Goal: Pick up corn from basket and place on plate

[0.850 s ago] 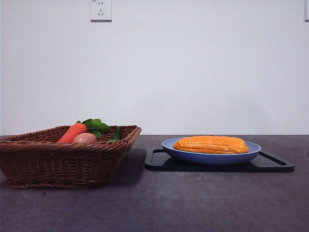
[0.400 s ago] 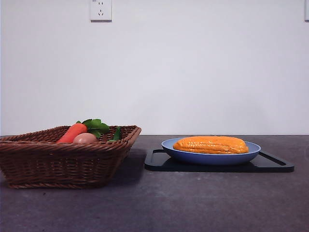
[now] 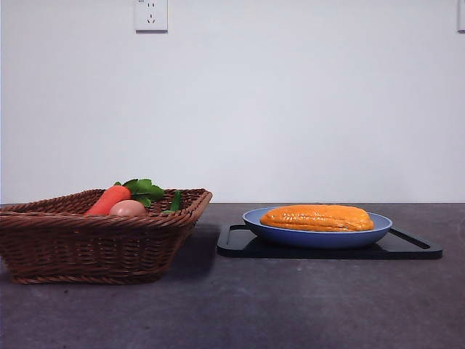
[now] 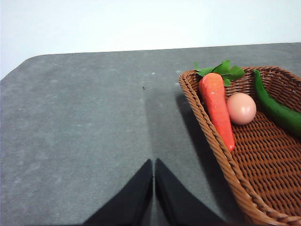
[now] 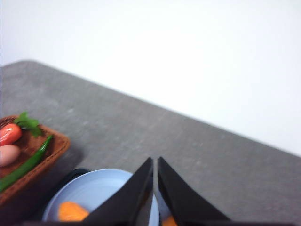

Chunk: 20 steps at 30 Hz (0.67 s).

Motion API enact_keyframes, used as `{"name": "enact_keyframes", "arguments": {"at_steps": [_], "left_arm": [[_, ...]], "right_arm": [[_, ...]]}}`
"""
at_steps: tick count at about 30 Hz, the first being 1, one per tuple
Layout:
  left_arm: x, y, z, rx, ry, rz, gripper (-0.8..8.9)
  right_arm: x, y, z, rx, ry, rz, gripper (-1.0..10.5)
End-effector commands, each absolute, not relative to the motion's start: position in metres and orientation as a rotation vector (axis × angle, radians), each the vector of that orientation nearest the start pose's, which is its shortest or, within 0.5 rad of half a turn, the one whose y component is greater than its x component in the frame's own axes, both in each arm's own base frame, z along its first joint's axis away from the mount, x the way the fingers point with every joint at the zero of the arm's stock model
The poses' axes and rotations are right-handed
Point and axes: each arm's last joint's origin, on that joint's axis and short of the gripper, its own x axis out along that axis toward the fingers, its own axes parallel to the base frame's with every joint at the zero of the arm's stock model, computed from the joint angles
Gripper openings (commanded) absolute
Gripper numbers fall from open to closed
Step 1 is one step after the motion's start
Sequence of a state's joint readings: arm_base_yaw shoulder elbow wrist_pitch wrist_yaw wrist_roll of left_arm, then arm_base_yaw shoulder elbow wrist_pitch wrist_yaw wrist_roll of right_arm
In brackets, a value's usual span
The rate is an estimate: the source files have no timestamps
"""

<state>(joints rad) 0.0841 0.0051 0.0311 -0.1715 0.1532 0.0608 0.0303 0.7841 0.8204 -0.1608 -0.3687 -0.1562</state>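
Here the corn (image 3: 317, 217) lies lengthwise on the blue plate (image 3: 317, 238), which sits on a flat black tray (image 3: 407, 247) at the right of the bench (image 3: 232, 313). At the left stands the wicker basket (image 3: 94, 243), well apart from the tray. You can see in it a carrot (image 3: 109, 199) with green leaves (image 3: 143, 190), a tan egg-shaped item (image 3: 128, 208) just beside the carrot, and a long green vegetable (image 4: 277, 109) on the far side of the egg.

Your left claw (image 4: 154, 165) hangs over bare bench just beside the basket's outer rim; its two jaws are clenched together, tips meeting, with nothing between them. Your right claw (image 5: 154, 164) is high up, short of the plate, jaws likewise pressed together and empty; orange bits of the corn show below it on either side of the jaws. Neither arm appears in the front view. A wall socket (image 3: 151, 14) sits high on the white wall behind the basket.
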Motion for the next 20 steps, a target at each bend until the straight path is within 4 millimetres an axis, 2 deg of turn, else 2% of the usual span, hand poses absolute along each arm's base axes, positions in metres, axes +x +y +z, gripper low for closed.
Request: {"name": "enact_keyframes", "arguments": {"at_steps": [1, 7, 12, 20], "left_arm": [[0.096, 0.004, 0.147, 0.038, 0.174, -0.073, 0.08], [0.096, 0.004, 0.147, 0.037, 0.174, -0.072, 0.08], [0.096, 0.004, 0.147, 0.037, 0.174, -0.072, 0.08], [0.096, 0.004, 0.147, 0.038, 0.174, -0.072, 0.08]], "right_arm": [[0.156, 0.009, 0.318, -0.120, 0.027, 0.331, 0.0], [0.126, 0.002, 0.264, -0.133, -0.056, 0.125, 0.0], [0.111, 0.000, 0.225, -0.113, -0.075, 0.062, 0.0], [0.102, -0.001, 0.182, -0.052, -0.079, 0.001, 0.0]]}}
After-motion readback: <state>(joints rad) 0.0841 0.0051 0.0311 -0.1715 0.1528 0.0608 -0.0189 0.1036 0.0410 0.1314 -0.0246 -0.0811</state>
